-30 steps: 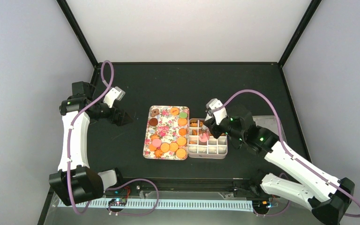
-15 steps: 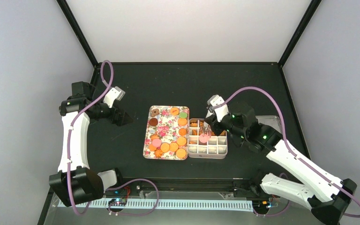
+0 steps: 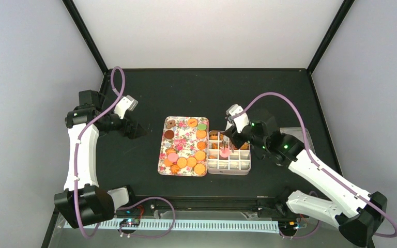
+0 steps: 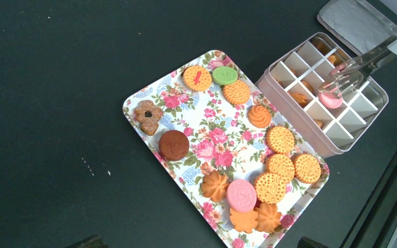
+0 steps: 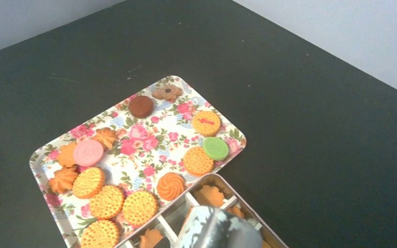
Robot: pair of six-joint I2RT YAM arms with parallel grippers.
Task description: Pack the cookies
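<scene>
Several cookies, mostly orange with a brown, a pink and a green one, lie on the flower-patterned tray. Right of it stands a divided box with a few orange cookies in its far cells. My right gripper is shut on metal tongs, whose tips hang over a middle cell. A pink cookie lies right at those tips; whether they pinch it is unclear. My left gripper hovers open left of the tray, with only its fingertips showing in the left wrist view.
The box's grey lid lies flat on the table behind and right of the box. A black frame rail runs along the near table edge. Pale walls enclose the table at the back and sides.
The right arm has shifted a little, keeping the tongs over the box with the pink cookie at their tips. The left arm has not moved.
</scene>
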